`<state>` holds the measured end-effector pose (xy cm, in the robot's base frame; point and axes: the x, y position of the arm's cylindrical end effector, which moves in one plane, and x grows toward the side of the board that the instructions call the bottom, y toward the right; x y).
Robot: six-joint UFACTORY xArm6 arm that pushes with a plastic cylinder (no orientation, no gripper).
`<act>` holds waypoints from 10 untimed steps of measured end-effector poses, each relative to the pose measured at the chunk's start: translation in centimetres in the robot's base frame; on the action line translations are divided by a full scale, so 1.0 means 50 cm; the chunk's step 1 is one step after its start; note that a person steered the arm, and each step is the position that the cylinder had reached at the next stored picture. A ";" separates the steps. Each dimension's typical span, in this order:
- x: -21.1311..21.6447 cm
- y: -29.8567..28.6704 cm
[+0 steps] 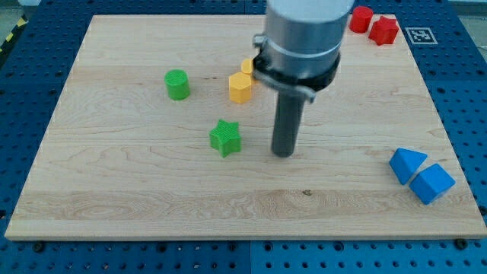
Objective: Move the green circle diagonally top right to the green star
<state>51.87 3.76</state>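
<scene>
The green circle [177, 84] stands on the wooden board [114, 183] at the upper left of the middle. The green star [226, 138] lies below and to the right of it, near the board's middle. My tip [283, 153] rests on the board to the right of the green star, a short gap away, and well to the lower right of the green circle. It touches no block.
A yellow hexagon [240, 87] sits above the star, with another yellow block [247, 67] partly hidden behind the arm. Two red blocks [373, 24] lie at the top right edge. Two blue blocks [420, 176] lie at the lower right.
</scene>
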 end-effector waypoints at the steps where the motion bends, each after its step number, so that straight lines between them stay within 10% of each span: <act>1: 0.021 -0.013; 10: -0.184 -0.362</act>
<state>42.65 -14.34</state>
